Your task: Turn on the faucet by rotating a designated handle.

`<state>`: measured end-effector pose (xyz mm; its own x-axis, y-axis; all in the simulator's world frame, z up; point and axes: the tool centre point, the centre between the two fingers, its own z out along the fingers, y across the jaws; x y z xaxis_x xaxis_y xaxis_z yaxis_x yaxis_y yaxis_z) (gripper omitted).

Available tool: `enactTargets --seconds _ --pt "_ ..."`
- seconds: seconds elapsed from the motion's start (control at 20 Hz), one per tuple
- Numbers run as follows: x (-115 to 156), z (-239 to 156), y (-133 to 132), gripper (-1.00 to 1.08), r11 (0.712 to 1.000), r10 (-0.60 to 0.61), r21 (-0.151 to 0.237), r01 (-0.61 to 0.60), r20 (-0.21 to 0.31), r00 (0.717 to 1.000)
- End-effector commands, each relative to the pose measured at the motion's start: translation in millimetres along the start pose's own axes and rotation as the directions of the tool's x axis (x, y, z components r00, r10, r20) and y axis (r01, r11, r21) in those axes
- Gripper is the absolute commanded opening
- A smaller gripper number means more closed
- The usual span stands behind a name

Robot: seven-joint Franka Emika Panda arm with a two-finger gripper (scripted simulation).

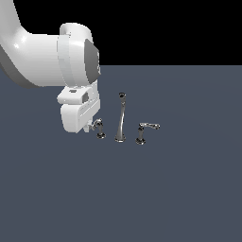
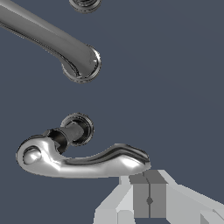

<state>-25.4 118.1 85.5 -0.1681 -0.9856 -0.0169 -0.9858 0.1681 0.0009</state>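
Observation:
The faucet is a small chrome set on the dark floor. Its tall thin spout [image 1: 120,118] stands between two short lever handles. The handle [image 1: 99,127] with its arm reaching to the exterior view's left is partly hidden by my gripper [image 1: 89,126]. In the wrist view this handle [image 2: 83,161] fills the middle, with its post and dark base [image 2: 78,129] behind it. My gripper [image 2: 148,178] has its two fingers pressed together with nothing between them, and their tips sit at the free end of the lever arm. The spout [image 2: 57,46] crosses above.
The twin handle [image 1: 142,133], its arm reaching to the exterior view's right, stands on the far side of the spout. Its base [image 2: 85,4] shows at the edge of the wrist view. The flat grey floor [image 1: 179,189] extends around the set.

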Motion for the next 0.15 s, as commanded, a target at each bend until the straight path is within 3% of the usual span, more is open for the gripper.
enactTargets --seconds 0.0,0.1 --pt "51.0 -0.8 -13.8 -1.0 0.998 0.066 0.002 -0.066 -0.015 0.998" --pt "58.3 -1.0 -15.5 -1.0 0.998 0.07 0.002 -0.07 -0.016 0.997"
